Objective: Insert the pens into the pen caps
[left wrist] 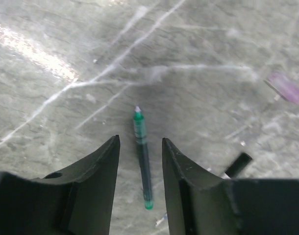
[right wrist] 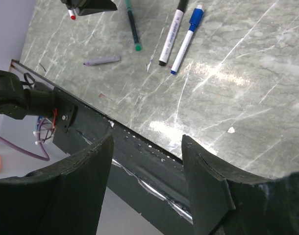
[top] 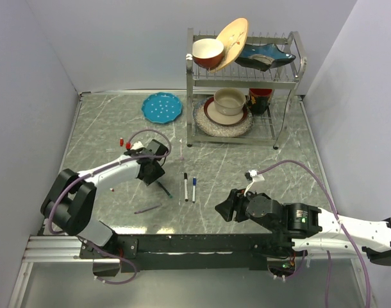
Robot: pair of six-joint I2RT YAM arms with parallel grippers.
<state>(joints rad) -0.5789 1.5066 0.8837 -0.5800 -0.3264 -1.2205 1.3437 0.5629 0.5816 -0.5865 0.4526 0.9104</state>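
Observation:
A dark green pen (left wrist: 142,161) lies flat on the marble table (left wrist: 198,58), its pointed tip away from the camera. My left gripper (left wrist: 139,142) hangs open just above it, one finger on each side, not touching it. From above, that gripper (top: 150,171) sits at the pen's (top: 165,189) upper end. A black pen (top: 186,187) and a blue pen (top: 194,189) lie side by side to its right, each with a coloured cap on its far end. My right gripper (right wrist: 147,139) stands open and empty over the table's near edge (top: 224,209).
A thin purple stick (top: 147,208) lies near the front edge. Two small red pieces (top: 124,142) lie behind the left arm. At the back are a blue plate (top: 162,106) and a metal dish rack (top: 241,90) with bowls and plates.

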